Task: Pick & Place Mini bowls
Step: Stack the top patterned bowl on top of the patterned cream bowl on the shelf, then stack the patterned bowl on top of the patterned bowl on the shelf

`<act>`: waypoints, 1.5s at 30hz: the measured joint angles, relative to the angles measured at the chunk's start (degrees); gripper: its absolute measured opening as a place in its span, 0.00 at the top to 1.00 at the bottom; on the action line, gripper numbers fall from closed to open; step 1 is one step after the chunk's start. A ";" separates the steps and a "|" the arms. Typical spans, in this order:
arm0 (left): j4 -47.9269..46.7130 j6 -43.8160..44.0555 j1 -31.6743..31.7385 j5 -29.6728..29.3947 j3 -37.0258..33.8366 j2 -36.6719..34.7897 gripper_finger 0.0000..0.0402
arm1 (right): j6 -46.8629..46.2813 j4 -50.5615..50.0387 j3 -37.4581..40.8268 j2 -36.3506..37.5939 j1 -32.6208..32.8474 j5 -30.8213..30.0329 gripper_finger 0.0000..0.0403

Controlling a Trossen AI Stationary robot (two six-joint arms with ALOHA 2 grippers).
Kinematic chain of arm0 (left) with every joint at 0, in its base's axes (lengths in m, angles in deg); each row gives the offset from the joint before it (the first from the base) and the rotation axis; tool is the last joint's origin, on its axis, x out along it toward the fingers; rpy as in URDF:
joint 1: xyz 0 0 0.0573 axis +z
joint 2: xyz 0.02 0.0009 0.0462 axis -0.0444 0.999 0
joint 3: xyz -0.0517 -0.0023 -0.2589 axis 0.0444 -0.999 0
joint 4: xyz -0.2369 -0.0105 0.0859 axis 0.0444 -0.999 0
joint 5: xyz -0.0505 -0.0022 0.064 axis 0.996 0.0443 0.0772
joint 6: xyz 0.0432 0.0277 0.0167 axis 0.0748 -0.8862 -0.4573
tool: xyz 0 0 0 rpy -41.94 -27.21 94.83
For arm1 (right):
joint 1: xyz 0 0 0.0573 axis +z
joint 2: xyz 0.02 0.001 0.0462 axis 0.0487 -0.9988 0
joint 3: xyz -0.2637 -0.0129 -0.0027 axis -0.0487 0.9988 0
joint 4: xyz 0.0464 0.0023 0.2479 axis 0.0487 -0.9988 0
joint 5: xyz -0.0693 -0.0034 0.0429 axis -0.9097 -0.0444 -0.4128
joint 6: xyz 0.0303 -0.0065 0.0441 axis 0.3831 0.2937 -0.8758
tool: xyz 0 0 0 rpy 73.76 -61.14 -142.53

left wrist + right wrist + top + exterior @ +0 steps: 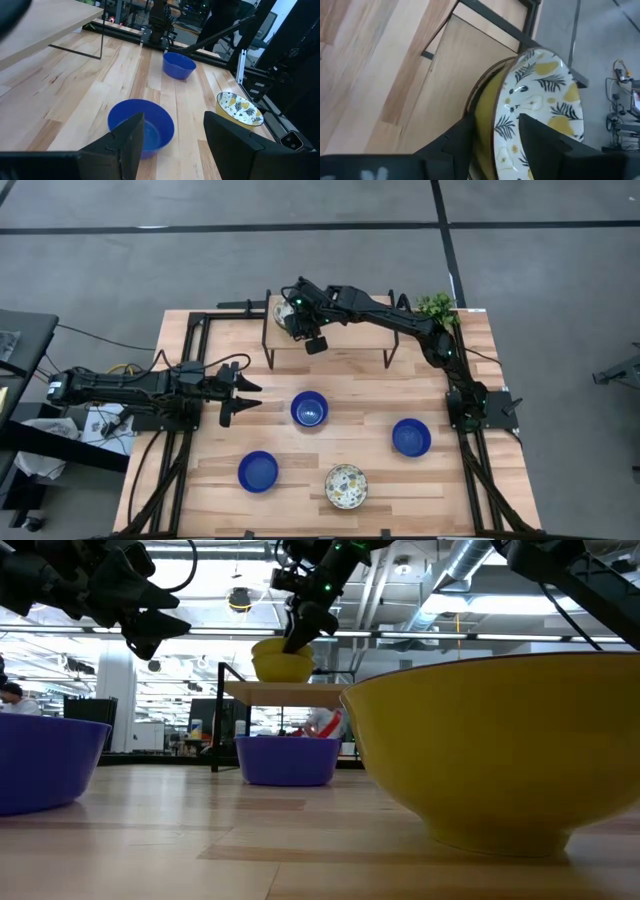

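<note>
Wooden table (300, 470) carries three blue bowls (309, 409) and a patterned bowl (346, 485). On the shelf (340, 340), the right gripper (297, 322) straddles another patterned bowl's (540, 105) rim, fingers parted. Left gripper (243, 395) waits spread apart at the table's left.

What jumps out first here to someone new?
The right hand reaches over the raised wooden shelf at the table's far edge, its fingers straddling the rim of a patterned bowl that sits on a second bowl there. Three blue bowls and one more patterned bowl lie spread over the table below. The left hand hangs open at the left side, pointing toward the middle blue bowl.
</note>
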 joint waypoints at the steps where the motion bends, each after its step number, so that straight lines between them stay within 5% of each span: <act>1: 0.00 0.00 0.00 0.00 0.00 0.00 0.49 | 0.02 0.00 0.00 0.11 0.08 -0.04 0.62; 32: -0.04 -0.17 0.00 0.00 0.04 0.02 0.49 | 0.74 -0.93 -0.12 4.63 3.83 -4.66 0.60; 45: -0.02 -0.26 0.00 0.00 0.07 0.33 0.49 | -7.06 -1.90 1.63 4.53 1.90 -4.46 0.65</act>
